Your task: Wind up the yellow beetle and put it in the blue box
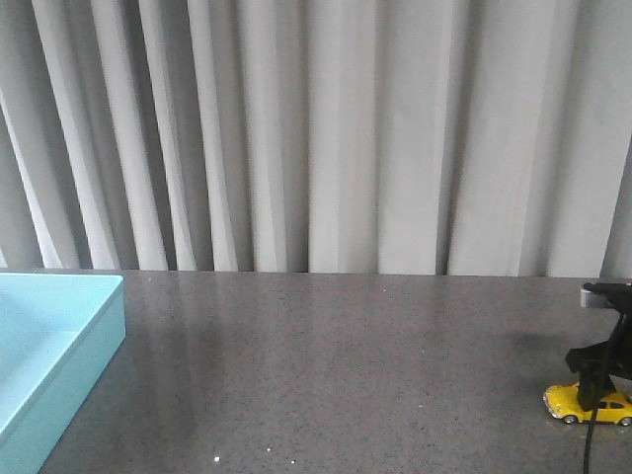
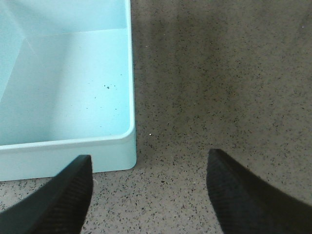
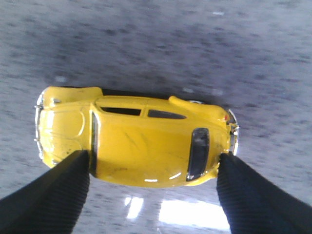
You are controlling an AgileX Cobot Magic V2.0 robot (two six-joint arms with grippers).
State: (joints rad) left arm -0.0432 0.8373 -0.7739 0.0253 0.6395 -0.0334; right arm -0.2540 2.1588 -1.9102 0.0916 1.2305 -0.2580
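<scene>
The small bright yellow toy beetle car (image 3: 136,141) sat on the speckled grey bench (image 1: 336,365), between the right gripper's (image 3: 151,195) spread jaws; the left gripper's (image 2: 148,195) jaws were part open beside the pale blue box (image 2: 73,156).

Left gripper (image 2: 148,195): raised well above the table, fingers part open.
Right gripper (image 3: 152,192): reaching down at 4 o'clock in front view, fingers parted.

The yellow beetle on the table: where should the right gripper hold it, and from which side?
From above, closing on the yellow beetle across its narrow width, below where the right gripper already hangs. It stands on its wheels on the table, and its rounded roof offers no flat grip.
</scene>
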